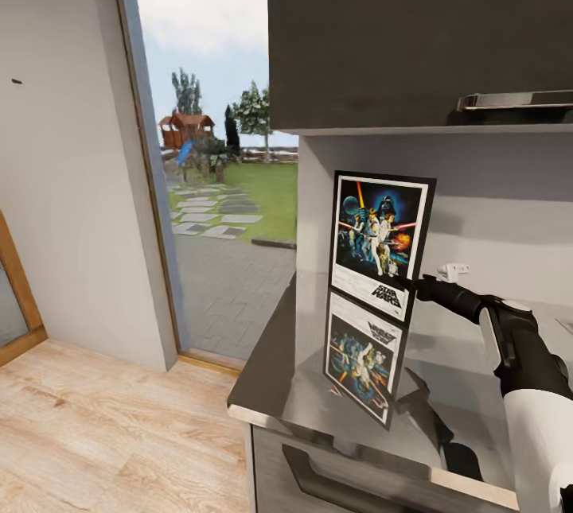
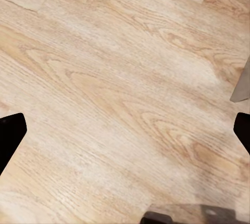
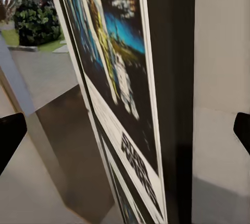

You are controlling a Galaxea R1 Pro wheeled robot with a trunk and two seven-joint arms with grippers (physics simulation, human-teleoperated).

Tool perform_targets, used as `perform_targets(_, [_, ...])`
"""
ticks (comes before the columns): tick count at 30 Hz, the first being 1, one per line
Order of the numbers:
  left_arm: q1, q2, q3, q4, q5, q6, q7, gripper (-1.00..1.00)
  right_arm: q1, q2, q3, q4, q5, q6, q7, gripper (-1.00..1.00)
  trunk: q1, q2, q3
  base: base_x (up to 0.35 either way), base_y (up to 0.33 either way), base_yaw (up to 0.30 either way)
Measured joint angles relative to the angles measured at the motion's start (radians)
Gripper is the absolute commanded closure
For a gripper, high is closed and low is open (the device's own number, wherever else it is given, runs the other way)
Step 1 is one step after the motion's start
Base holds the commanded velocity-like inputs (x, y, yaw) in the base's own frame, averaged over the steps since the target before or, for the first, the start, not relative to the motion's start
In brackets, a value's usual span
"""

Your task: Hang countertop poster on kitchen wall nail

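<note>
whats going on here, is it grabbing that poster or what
The robot's right hand is reaching in at the lower right edge of the poster, which stands upright on the glossy countertop against the wall. Its fingers look spread on either side of the frame, so it has not gripped yet. The left hand hangs open over the wood floor. A nail shows on the wall to the left, with nothing hung on it.
</note>
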Motion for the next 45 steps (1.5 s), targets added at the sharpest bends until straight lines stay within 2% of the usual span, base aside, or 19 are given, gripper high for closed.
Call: perform_targets(45, [0.000, 0.000, 0.000, 0.000, 0.000, 0.000, 0.000, -1.00, 0.000, 0.000, 0.001, 0.002, 0.000, 0.000, 0.000, -1.00, 0.000, 0.000, 0.000, 0.011, 0.004, 0.000])
